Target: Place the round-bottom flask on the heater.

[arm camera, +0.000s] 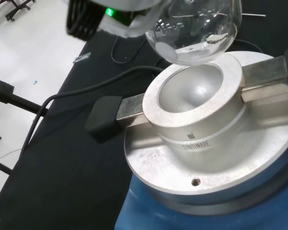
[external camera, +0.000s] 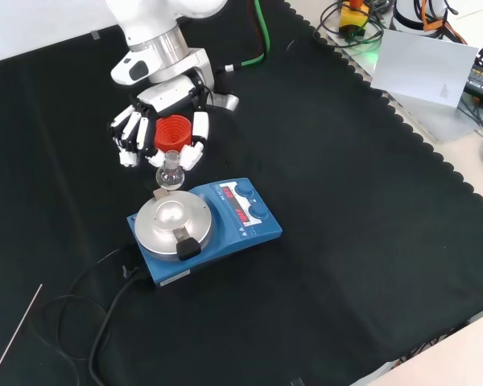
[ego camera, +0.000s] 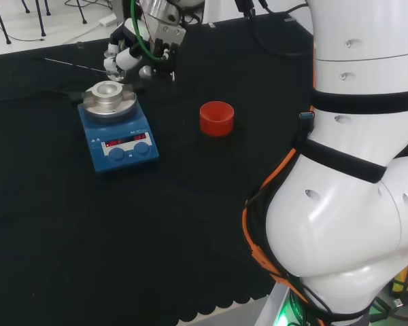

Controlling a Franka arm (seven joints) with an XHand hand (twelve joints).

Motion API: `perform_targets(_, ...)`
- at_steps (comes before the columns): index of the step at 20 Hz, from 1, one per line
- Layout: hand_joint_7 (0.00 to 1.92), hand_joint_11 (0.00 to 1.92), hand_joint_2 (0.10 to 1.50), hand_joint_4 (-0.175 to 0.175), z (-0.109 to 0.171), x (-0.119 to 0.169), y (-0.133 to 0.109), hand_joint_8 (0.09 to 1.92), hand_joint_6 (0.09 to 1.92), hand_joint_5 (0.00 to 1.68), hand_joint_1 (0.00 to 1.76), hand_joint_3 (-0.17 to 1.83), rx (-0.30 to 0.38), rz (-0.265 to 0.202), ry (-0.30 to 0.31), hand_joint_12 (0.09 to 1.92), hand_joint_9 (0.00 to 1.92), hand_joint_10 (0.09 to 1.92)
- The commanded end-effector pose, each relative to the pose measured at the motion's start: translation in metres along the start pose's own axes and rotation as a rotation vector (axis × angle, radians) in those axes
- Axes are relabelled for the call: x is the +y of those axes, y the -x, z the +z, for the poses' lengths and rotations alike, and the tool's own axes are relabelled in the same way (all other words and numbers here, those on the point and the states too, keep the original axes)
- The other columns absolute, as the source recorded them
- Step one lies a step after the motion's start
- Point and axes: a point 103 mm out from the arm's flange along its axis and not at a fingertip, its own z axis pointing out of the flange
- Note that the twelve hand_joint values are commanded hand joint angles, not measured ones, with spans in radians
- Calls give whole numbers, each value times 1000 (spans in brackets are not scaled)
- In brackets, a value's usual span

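The clear round-bottom flask (external camera: 170,174) hangs neck-up from the black and white hand (external camera: 158,127), whose fingers are curled round its neck. The blue heater (external camera: 225,229) carries a round metal block with a bowl (external camera: 171,217). In the front view the flask sits at the block's far edge, slightly above it. In the wrist view the flask's bulb (arm camera: 198,29) hovers just over the bowl (arm camera: 196,93), a little off its centre, with no contact visible. In the head view the hand (ego camera: 141,60) is just behind the heater (ego camera: 119,136).
A red ribbed ring stand (ego camera: 216,118) stands on the cloth right of the heater in the head view; in the front view the stand (external camera: 174,131) shows behind the hand. The heater's black cable (external camera: 105,310) trails across the cloth. A thin rod (external camera: 14,338) lies nearby.
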Motion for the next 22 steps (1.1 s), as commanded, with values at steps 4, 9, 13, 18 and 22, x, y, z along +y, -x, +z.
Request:
perform_targets(4,460,184,699,50,11,12,-1,559,1196,1021,1083,845,-7,-7,-24,1332,626,535)
perform_targets(9,461,184,699,49,16,17,-2,559,1196,1021,1083,846,-9,-10,-34,1332,627,536)
perform_targets(13,462,185,698,49,18,20,-4,559,1196,1021,1083,847,-12,-12,-36,1331,628,536)
perform_targets(18,462,185,698,49,22,21,-5,559,1196,1021,1083,848,-15,-13,-42,1331,628,536)
perform_targets(22,462,185,697,49,24,21,-6,559,1197,1021,1083,849,-17,-18,-45,1331,628,536)
